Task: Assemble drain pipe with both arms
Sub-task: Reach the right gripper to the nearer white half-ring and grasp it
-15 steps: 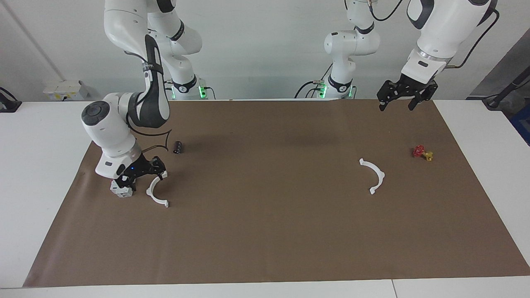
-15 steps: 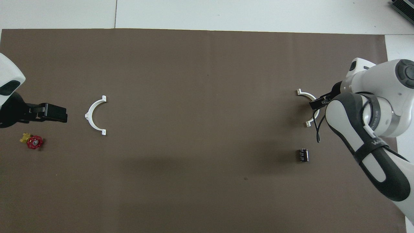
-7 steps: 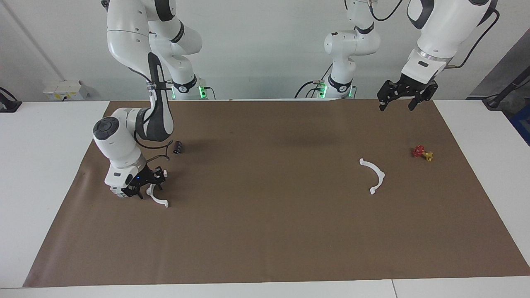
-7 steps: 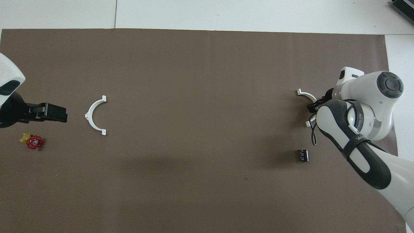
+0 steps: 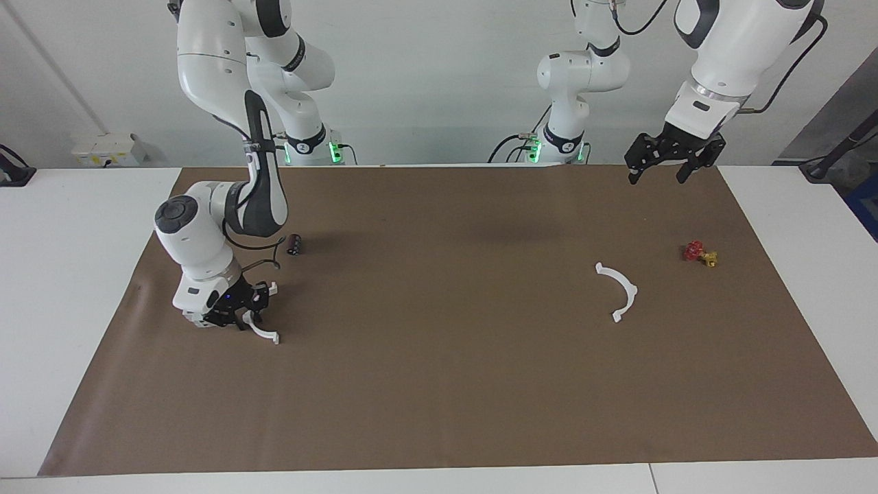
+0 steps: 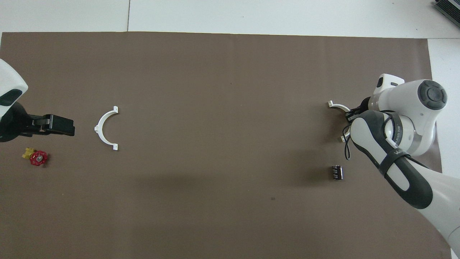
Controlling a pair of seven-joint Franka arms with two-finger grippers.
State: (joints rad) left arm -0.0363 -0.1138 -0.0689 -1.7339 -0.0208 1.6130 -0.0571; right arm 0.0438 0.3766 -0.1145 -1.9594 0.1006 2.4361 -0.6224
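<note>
The right arm bends low, its right gripper (image 5: 240, 317) clamped on one half-ring (image 5: 264, 332) at the mat's nine o'clock. The left gripper (image 5: 664, 167) hangs raised, jaws wide, with the other half-ring (image 5: 621, 291) lying at three o'clock.

Two thin white half-rings with small end tabs, well apart, not joined. One half-ring (image 5: 263, 322) lay on brown mat at right arm's end, mid-arc pinched by right gripper (image 5: 240, 317), only end tabs showing. Other half-ring (image 5: 619, 289) lay flat, untouched, toward left arm's end.
</note>
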